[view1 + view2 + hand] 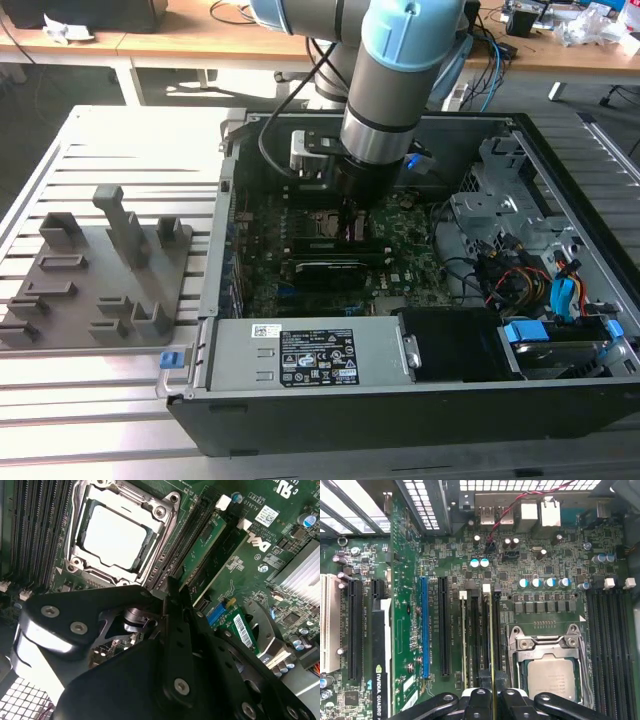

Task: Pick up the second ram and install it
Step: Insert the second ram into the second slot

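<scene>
Second ram, thin dark green-black memory stick (491,645), stands edge-on in slot beside square metal CPU socket (551,667).
First wrist view: black gripper (491,697) fingers clenched on stick's end; exterior view: grey-blue arm (390,90) inside open PC case (560,170).

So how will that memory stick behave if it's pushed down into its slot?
Probably stiff: the second ram shows as a straight thin edge gripped in the hand. Likely light, being so thin. Pushed unevenly it could tilt or crack.
</scene>
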